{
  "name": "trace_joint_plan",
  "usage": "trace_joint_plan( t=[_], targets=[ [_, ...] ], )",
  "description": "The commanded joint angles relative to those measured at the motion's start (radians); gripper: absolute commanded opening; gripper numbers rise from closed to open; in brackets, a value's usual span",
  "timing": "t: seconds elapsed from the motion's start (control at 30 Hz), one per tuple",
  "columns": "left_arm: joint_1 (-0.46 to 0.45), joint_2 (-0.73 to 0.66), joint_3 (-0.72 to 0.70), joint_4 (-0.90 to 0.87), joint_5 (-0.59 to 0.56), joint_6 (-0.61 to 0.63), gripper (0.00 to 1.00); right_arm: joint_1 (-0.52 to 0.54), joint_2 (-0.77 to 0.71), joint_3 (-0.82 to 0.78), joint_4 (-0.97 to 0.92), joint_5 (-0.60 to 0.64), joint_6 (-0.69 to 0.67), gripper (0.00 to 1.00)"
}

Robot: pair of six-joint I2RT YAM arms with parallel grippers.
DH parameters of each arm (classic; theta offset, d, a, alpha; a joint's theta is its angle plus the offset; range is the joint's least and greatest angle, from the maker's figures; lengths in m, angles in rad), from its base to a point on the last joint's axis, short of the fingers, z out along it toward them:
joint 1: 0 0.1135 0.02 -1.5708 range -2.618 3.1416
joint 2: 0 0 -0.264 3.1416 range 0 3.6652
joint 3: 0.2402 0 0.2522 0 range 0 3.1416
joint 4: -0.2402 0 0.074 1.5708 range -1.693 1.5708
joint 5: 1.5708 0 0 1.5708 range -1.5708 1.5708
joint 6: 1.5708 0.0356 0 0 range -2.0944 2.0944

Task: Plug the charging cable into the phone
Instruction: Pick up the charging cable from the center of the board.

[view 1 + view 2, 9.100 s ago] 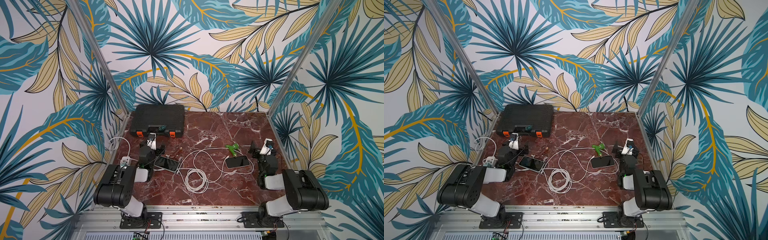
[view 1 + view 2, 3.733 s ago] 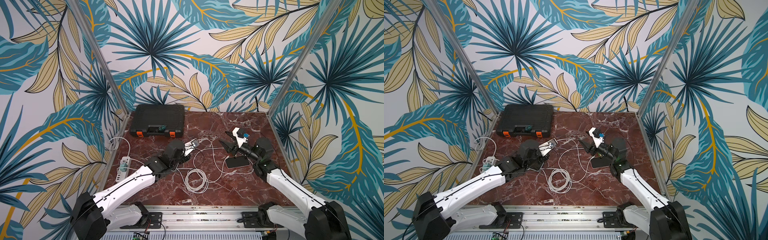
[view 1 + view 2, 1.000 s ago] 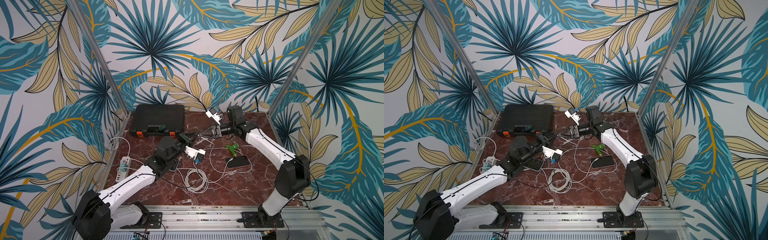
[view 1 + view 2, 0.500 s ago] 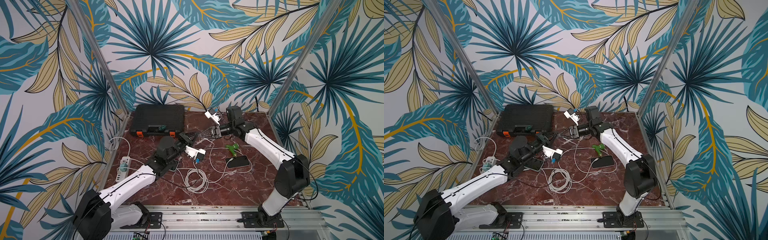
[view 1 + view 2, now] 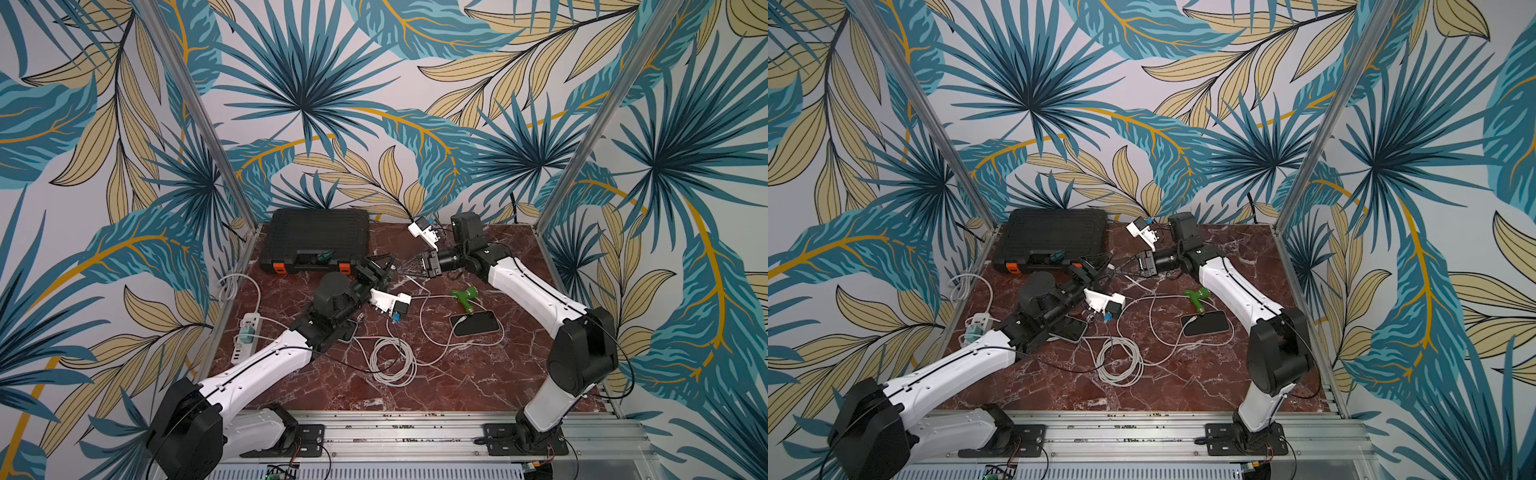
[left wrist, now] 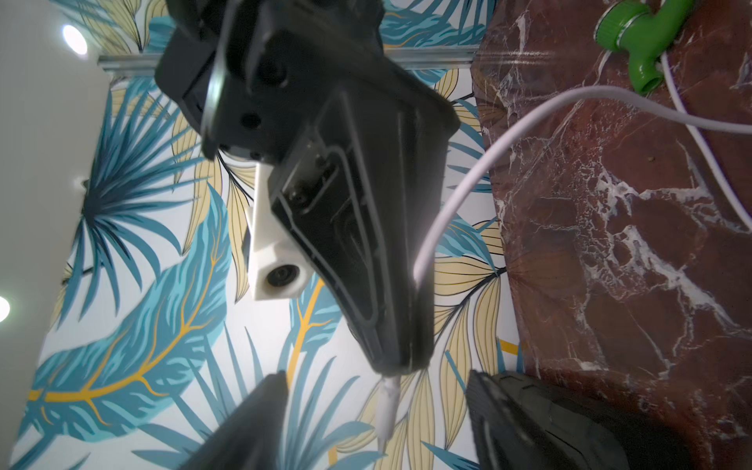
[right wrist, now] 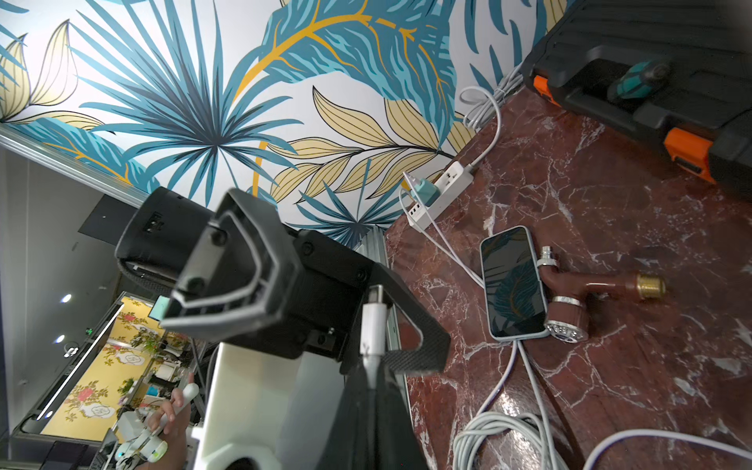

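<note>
Both arms meet above the middle of the table. My right gripper [image 5: 404,266] [image 7: 372,368] is shut on the white charging cable just behind its plug [image 7: 372,319]. The plug tip [image 6: 386,411] hangs between the open fingers of my left gripper [image 5: 383,267] [image 6: 373,407], touching neither. The cable's coil [image 5: 392,363] lies on the marble. One phone [image 7: 513,285] lies face up by the left arm, partly hidden under it in a top view [image 5: 348,332]. A second dark phone [image 5: 476,323] lies at the right, with a cable looped around it.
A black tool case [image 5: 318,241] with orange latches stands at the back left. A white power strip [image 5: 247,338] lies along the left edge. A green pipe fitting [image 5: 465,297] sits beside the right phone, and a brown tap fitting [image 7: 602,285] beside the left one.
My left gripper has opened and let go of the plug. My right gripper has shut on the cable behind it. Both arms have barely moved.
</note>
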Motion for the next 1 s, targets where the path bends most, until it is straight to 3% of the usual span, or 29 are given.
trace_joint_plan(
  t=[0.0, 0.03, 0.1, 0.17, 0.23, 0.3, 0.43, 0.53, 0.63, 0.7, 0.87, 0.97],
  targets=[
    [-0.002, -0.061, -0.020, -0.027, -0.218, -0.335, 1.00, -0.024, -0.050, -0.038, 0.032, 0.088, -0.021, 0.00],
    [-0.003, -0.092, -0.033, -0.031, -0.283, -0.444, 1.00, -0.033, -0.064, -0.064, 0.072, 0.124, -0.001, 0.00],
    [-0.004, -0.166, -0.038, -0.083, -0.447, -0.803, 1.00, -0.054, -0.109, -0.118, 0.154, 0.207, 0.024, 0.00],
    [0.011, -0.268, -0.006, -0.336, -0.507, -1.266, 1.00, -0.064, -0.157, -0.189, 0.242, 0.281, 0.036, 0.00],
    [0.058, -0.347, 0.014, -0.519, -0.330, -1.633, 1.00, -0.066, -0.211, -0.272, 0.337, 0.354, 0.028, 0.00],
    [0.099, -0.394, -0.011, -0.534, -0.102, -1.928, 1.00, -0.065, -0.277, -0.374, 0.452, 0.384, 0.017, 0.00],
    [0.124, -0.382, -0.102, -0.206, 0.200, -2.347, 0.96, -0.063, -0.421, -0.621, 0.771, 0.413, 0.011, 0.00],
    [0.127, -0.252, -0.062, 0.003, 0.377, -2.483, 0.84, -0.059, -0.485, -0.744, 0.939, 0.399, 0.009, 0.00],
    [0.127, -0.129, 0.014, 0.024, 0.494, -2.499, 0.70, -0.055, -0.537, -0.813, 1.029, 0.379, 0.007, 0.00],
    [0.126, -0.089, 0.021, 0.039, 0.502, -2.498, 0.63, -0.052, -0.561, -0.842, 1.059, 0.359, 0.010, 0.00],
    [0.120, -0.022, 0.042, 0.066, 0.565, -2.486, 0.62, -0.048, -0.569, -0.848, 1.049, 0.328, 0.017, 0.00],
    [0.102, -0.018, 0.040, 0.076, 0.545, -2.479, 0.55, -0.045, -0.554, -0.834, 1.035, 0.315, 0.018, 0.00]
  ],
)
